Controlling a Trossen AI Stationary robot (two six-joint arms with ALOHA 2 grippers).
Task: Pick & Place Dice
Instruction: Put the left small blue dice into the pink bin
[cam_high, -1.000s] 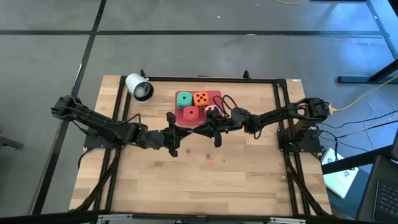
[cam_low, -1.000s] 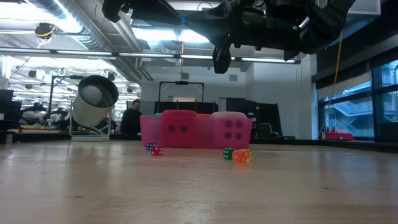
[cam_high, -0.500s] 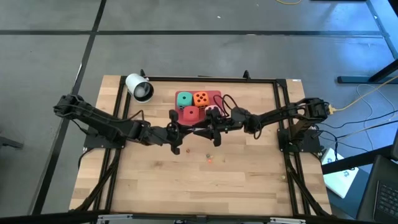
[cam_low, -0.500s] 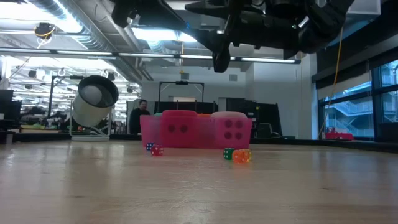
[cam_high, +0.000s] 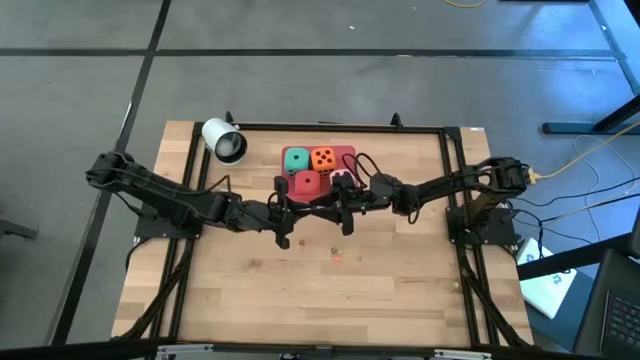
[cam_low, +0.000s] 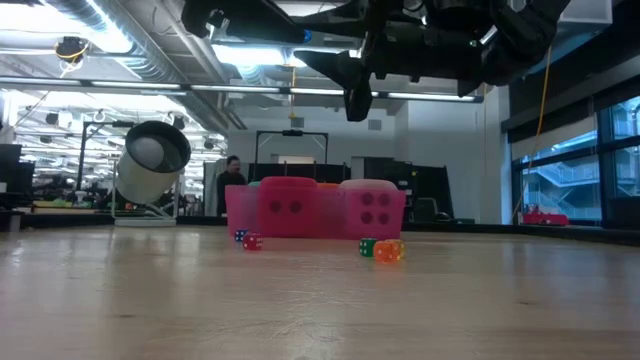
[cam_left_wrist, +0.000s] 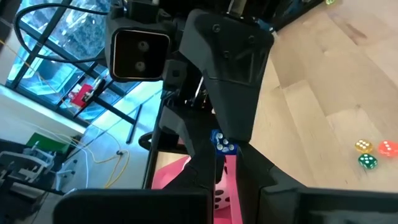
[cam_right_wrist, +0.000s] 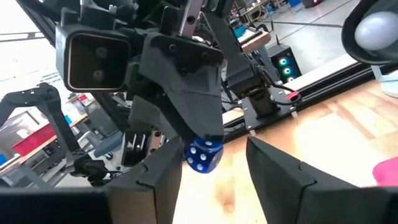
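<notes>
Four big dice rest in the pink tray: teal, orange, red and pale pink. Above the table, just near of the tray, my two grippers meet tip to tip. My left gripper is shut on a small blue die with white pips. My right gripper is open, one finger on either side of that die. One of its fingers stands close beside the die; I cannot tell whether it touches. My left gripper pinches the small blue die by two opposite faces between its two fingertips. The fingers come about level from the table's left. The die is lifted clear, high above the table, sticking out past the fingertips.
Several tiny dice lie on the wood near of the tray: two and two more, also orange, red and green ones. A white cylinder lies on its side at the far left. Black rails frame the table.
</notes>
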